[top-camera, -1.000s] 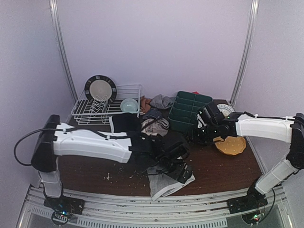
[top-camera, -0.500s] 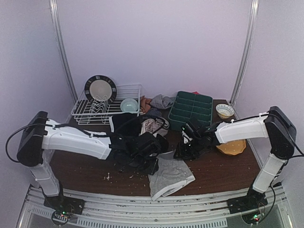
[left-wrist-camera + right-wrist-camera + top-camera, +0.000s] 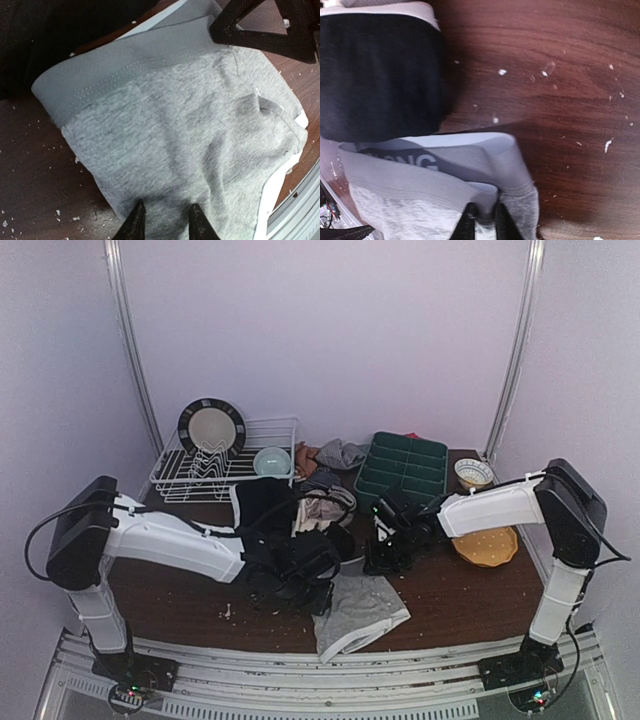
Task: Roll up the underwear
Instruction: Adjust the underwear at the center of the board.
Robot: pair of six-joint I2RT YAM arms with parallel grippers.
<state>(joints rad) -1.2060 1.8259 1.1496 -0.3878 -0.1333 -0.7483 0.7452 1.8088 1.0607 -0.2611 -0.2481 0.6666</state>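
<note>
A light grey underwear [image 3: 362, 610] lies flat on the brown table near the front edge, its waistband toward the back. My left gripper [image 3: 320, 592] is at its left edge. In the left wrist view the grey underwear [image 3: 175, 125] fills the frame and the left gripper's fingers stand apart over its cloth. My right gripper [image 3: 378, 562] is at the back corner. Up close, the right gripper [image 3: 485, 220] is shut on the folded waistband [image 3: 445, 165]. A black underwear [image 3: 380, 75] lies just behind. A beige-pink one [image 3: 320, 508] lies further back.
A white dish rack [image 3: 225, 468] with a plate [image 3: 211, 427] and a pale blue bowl [image 3: 271, 461] stands at the back left. A green tray [image 3: 403, 472], a small bowl [image 3: 473, 473] and a yellow plate [image 3: 487, 545] are at the right. More clothes [image 3: 338, 454] are piled at the back.
The right arm swung left and down to the grey underwear's waistband and closed on it. The left gripper pulled back to the garment's left edge and its jaws narrowed over the cloth.
</note>
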